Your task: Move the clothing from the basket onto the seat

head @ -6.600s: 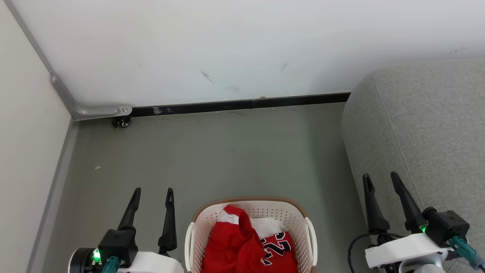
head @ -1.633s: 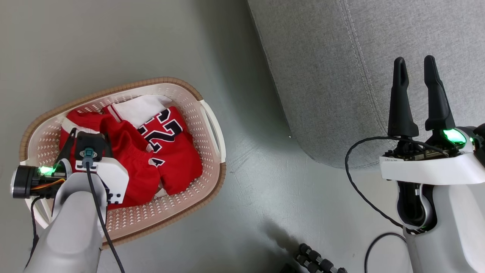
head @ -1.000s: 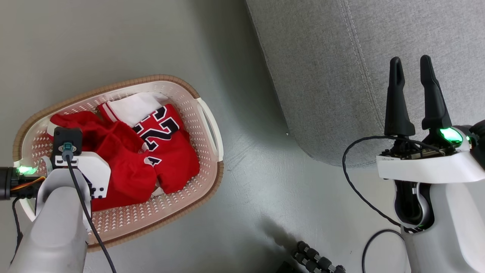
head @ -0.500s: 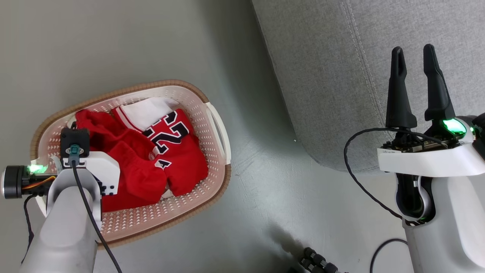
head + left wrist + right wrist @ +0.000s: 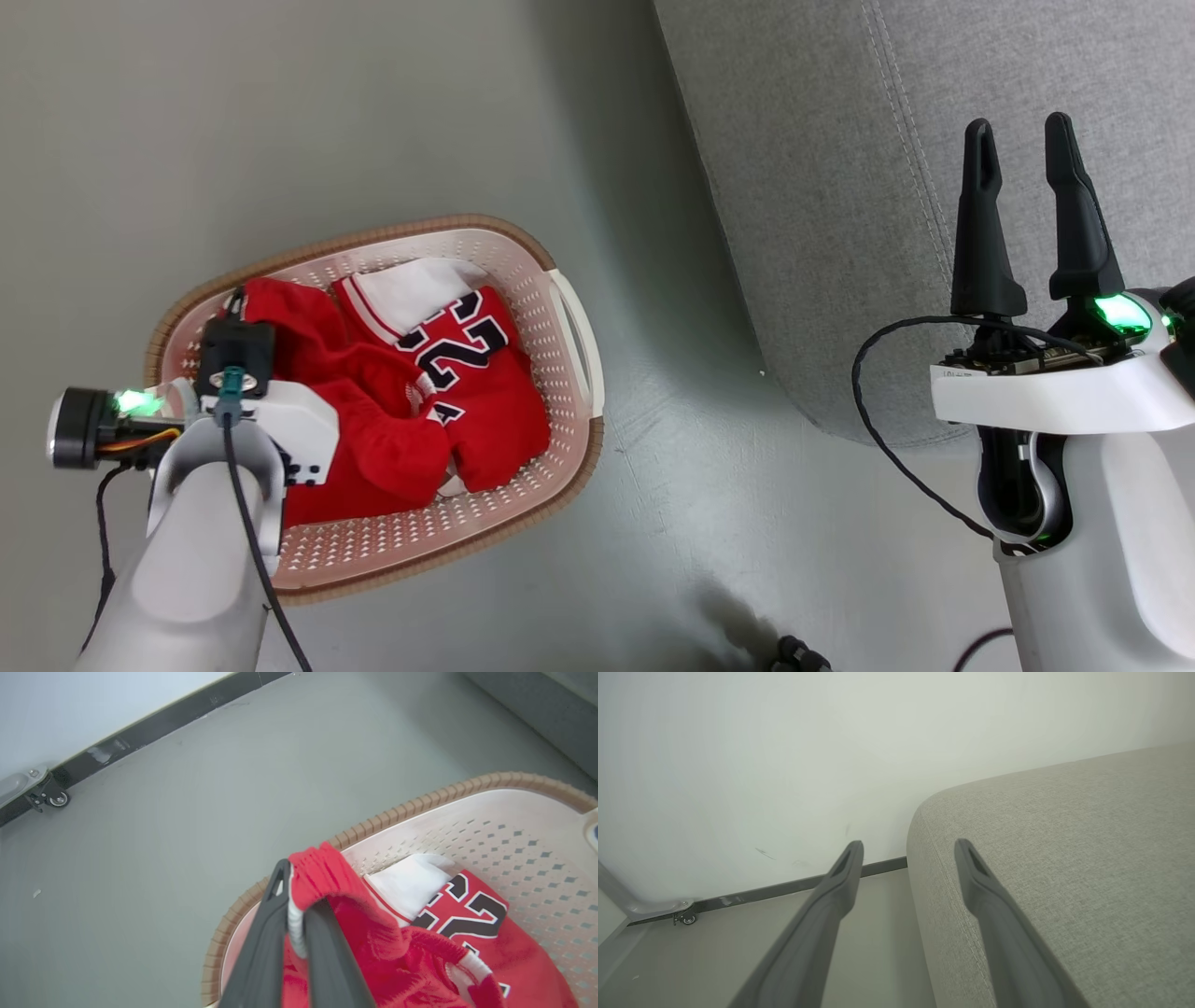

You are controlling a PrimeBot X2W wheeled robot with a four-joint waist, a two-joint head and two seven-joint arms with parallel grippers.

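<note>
Your left gripper [image 5: 296,895] pinches the shorts [image 5: 327,877] waistband, seemingly thinly; lift slowly, clear of the basket [image 5: 420,806] rim.

Grey floor [image 5: 373,112], cream basket [image 5: 392,549] on it, grey sofa [image 5: 840,187] nearby

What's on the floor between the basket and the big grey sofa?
In the head view, just bare grey floor with one tiny pale speck lies between the basket and the sofa.
</note>
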